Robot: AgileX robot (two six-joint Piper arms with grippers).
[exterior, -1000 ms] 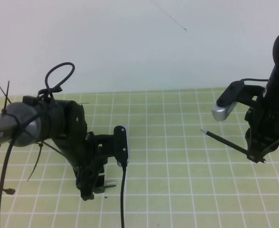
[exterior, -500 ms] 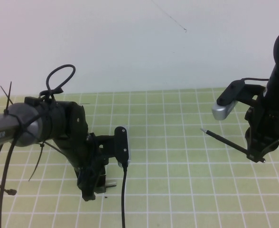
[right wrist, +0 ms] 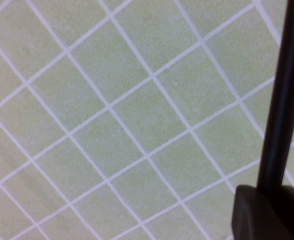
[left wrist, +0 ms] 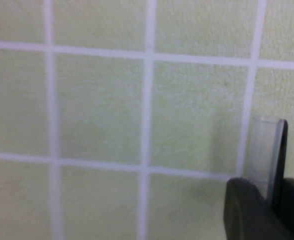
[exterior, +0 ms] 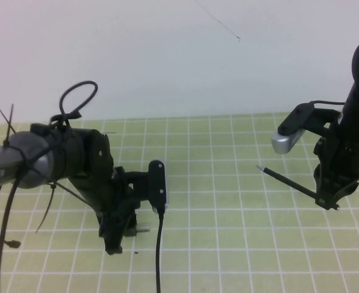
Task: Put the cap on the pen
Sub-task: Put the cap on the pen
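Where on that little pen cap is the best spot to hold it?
By its closed end, as the left gripper low over the mat does, leaving the clear open mouth of the cap free. The right gripper holds the pen, tip toward it.

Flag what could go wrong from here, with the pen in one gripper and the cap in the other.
1. The right gripper holds the pen by its back end, so the long free tip may wobble and miss the cap.
2. The left gripper, low over the mat, pinches the clear cap near one end; a push might tilt it or slip it out.
3. The arms are far apart, so alignment is untested.
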